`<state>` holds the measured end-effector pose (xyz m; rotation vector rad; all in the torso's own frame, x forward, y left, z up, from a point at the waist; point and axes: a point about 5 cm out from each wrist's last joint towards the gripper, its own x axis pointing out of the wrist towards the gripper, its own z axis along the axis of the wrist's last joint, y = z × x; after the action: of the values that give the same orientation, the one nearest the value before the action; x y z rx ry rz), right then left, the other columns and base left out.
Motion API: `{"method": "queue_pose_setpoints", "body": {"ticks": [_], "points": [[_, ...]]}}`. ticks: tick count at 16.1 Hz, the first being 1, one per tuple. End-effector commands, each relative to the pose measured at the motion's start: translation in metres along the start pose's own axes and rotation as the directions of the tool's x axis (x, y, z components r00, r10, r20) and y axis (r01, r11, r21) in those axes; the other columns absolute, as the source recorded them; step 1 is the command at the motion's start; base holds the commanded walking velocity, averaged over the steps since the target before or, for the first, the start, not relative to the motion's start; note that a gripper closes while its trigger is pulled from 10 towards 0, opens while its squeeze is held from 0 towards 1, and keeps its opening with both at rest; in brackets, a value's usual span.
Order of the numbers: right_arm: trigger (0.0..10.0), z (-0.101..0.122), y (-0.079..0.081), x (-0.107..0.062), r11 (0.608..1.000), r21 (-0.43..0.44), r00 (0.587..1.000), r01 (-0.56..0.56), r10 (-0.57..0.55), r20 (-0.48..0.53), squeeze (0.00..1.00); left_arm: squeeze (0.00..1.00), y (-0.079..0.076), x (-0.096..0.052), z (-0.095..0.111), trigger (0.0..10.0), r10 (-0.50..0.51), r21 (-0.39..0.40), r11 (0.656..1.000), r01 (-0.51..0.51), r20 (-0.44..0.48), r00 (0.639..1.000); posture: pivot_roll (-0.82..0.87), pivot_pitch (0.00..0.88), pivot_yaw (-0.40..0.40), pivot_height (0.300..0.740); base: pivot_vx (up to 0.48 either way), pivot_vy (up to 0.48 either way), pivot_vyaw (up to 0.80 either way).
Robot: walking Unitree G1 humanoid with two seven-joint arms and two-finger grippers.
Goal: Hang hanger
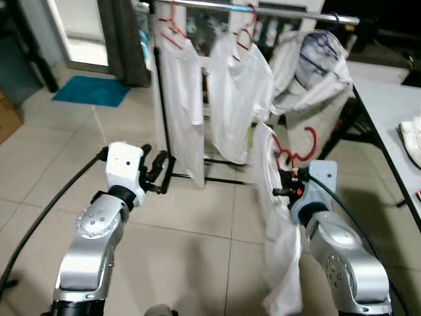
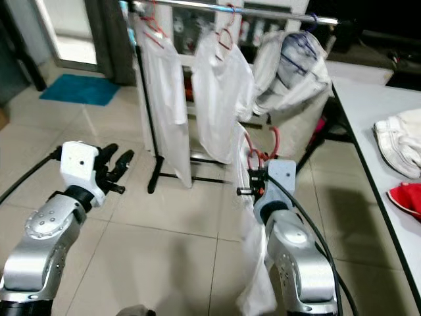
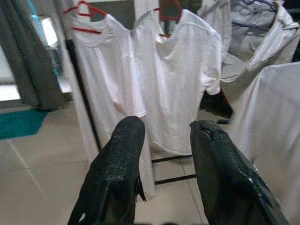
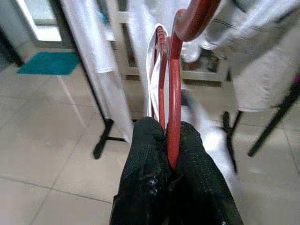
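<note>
My right gripper (image 1: 284, 183) is shut on a red hanger (image 1: 297, 155), whose hook rises above the fingers; a white shirt (image 1: 275, 243) hangs from it down toward the floor. In the right wrist view the red hanger (image 4: 171, 93) is pinched between the two black fingers (image 4: 145, 164). The clothes rail (image 1: 263, 10) runs across the far side, above and beyond the hanger. Two white shirts (image 1: 181, 92) hang from it on red hangers (image 1: 172, 29). My left gripper (image 1: 156, 170) is open and holds nothing, low and left of the rack.
A bundled white garment (image 1: 309, 69) hangs at the rail's right end. The rack's black base (image 1: 164, 178) stands on the tiled floor. A white table (image 1: 388, 112) with folded clothes (image 2: 398, 148) runs along the right. A teal mat (image 1: 92, 91) lies far left.
</note>
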<state>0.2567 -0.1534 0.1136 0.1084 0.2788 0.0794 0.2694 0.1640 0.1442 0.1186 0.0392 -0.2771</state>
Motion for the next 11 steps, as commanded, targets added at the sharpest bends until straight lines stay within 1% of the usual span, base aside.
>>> {"method": "queue_pose_setpoints", "body": {"ticks": [1,2,4,5,7,9,11], "points": [[10.0,0.0029,-0.0055,-0.0015,0.999,0.026,0.999,0.022,-0.022,0.024,0.00,0.00,-0.0056,0.0017,0.0006,10.0,-0.019,-0.003,1.000,0.019,-0.006,1.000,0.05,0.070,-0.028,0.740,0.319,0.000,0.00],[10.0,0.0041,-0.0044,-0.0019,0.999,0.033,0.999,0.012,-0.013,0.036,0.00,0.00,-0.0065,0.0017,0.0004,10.0,-0.024,-0.004,1.000,0.024,-0.008,1.000,0.05,0.070,-0.028,0.740,0.322,0.000,0.00],[10.0,0.0063,-0.0010,0.0003,1.000,0.002,0.999,0.007,-0.007,0.053,0.00,0.00,-0.0076,0.0029,0.0011,10.0,-0.029,-0.006,1.000,0.029,-0.010,1.000,0.06,0.072,-0.023,0.740,0.321,0.000,0.00],[10.0,0.0066,0.0008,0.0010,1.000,0.002,0.999,0.001,-0.001,0.054,0.00,0.00,-0.0076,0.0035,0.0016,10.0,-0.029,-0.011,1.000,0.029,-0.008,1.000,0.06,0.072,-0.023,0.740,0.319,0.000,0.00],[10.0,0.0069,0.0014,0.0018,1.000,-0.004,0.999,0.002,-0.001,0.053,0.00,0.00,-0.0072,0.0046,0.0026,10.0,-0.025,-0.020,1.000,0.025,-0.002,1.000,0.06,0.072,-0.023,0.740,0.326,0.000,0.00],[10.0,0.0073,0.0025,0.0031,0.999,-0.041,0.998,0.005,-0.002,0.062,0.00,0.00,-0.0064,0.0058,0.0043,10.0,-0.026,-0.024,0.999,0.026,0.004,1.000,0.06,0.074,-0.021,0.740,0.337,0.000,0.00],[10.0,0.0074,0.0022,0.0036,0.999,-0.039,0.998,0.005,-0.003,0.065,0.00,0.00,-0.0063,0.0061,0.0051,10.0,-0.029,-0.028,0.999,0.029,0.006,1.000,0.06,0.074,-0.020,0.740,0.377,0.000,0.00]]}}
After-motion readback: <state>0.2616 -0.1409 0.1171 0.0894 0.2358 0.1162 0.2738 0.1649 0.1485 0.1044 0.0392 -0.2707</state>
